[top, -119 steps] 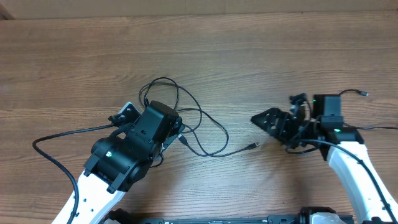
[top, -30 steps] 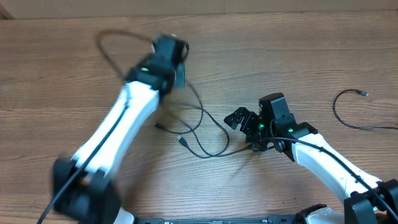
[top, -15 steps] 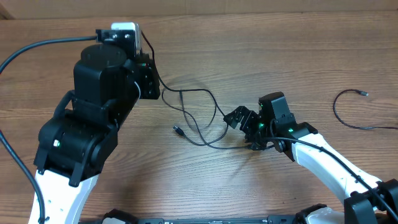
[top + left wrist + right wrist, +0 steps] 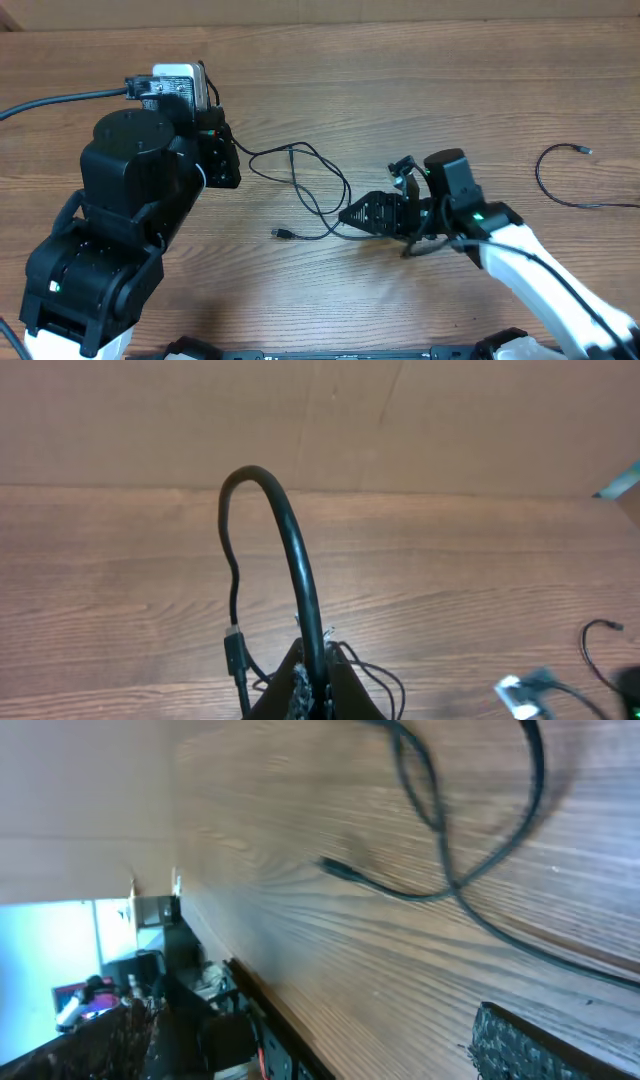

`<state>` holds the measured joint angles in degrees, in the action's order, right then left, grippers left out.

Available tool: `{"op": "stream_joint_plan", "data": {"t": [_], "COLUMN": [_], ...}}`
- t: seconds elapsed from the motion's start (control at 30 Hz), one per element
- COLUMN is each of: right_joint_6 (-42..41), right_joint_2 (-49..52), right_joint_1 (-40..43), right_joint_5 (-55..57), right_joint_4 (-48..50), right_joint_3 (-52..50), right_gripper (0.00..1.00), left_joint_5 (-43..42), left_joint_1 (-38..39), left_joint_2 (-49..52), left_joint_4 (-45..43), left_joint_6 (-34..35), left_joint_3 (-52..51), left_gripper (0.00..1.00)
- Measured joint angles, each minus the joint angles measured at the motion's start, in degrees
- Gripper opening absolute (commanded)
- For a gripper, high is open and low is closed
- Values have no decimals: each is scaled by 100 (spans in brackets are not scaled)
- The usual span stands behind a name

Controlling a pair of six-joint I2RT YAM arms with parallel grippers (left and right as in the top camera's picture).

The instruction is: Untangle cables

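Note:
Thin black cables [image 4: 318, 180] lie tangled mid-table, with one plug end [image 4: 282, 234] free at the front. My left gripper [image 4: 222, 160] is lifted off the table and shut on one cable; a strand runs from it down to the tangle. In the left wrist view that cable [image 4: 290, 545] arches up out of the shut left gripper [image 4: 320, 695], and a plug [image 4: 233, 652] hangs beside it. My right gripper [image 4: 368, 213] stands open just right of the tangle, holding nothing. The right wrist view shows crossed cables [image 4: 440, 830], a plug end [image 4: 335, 870] and two finger pads [image 4: 530, 1050].
A separate black cable [image 4: 560, 190] with a small plug [image 4: 583, 150] curls at the far right of the wooden table [image 4: 400, 70]. The raised left arm [image 4: 120, 240] covers the table's left side. The table's front edge [image 4: 250, 990] shows in the right wrist view.
The left arm has shifted a little left with its cable, stretching the tangle. The right gripper has turned to point left at the tangle. The free plug end slid nearer the front.

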<state>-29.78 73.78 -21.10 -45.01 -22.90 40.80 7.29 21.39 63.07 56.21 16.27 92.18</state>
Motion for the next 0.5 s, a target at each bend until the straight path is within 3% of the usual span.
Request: {"op": "stream_joint_plan", "data": {"t": [0.2, 0.5], "right_joint_6": [319, 1123], "right_joint_2": [-1569, -3086], "right_joint_1": [0, 0], "right_joint_5": [415, 1961], "right_joint_4": [-398, -317], "right_joint_3": [0, 0], "right_gripper": [100, 100], "left_joint_5": [-791, -4205], "left_joint_1": [0, 0], "left_joint_2": [-101, -535], "left_joint_4": [-719, -2286], "left_joint_6": [-321, -1742], "left_joint_3": [-2, -11], "left_gripper": [4, 4]}}
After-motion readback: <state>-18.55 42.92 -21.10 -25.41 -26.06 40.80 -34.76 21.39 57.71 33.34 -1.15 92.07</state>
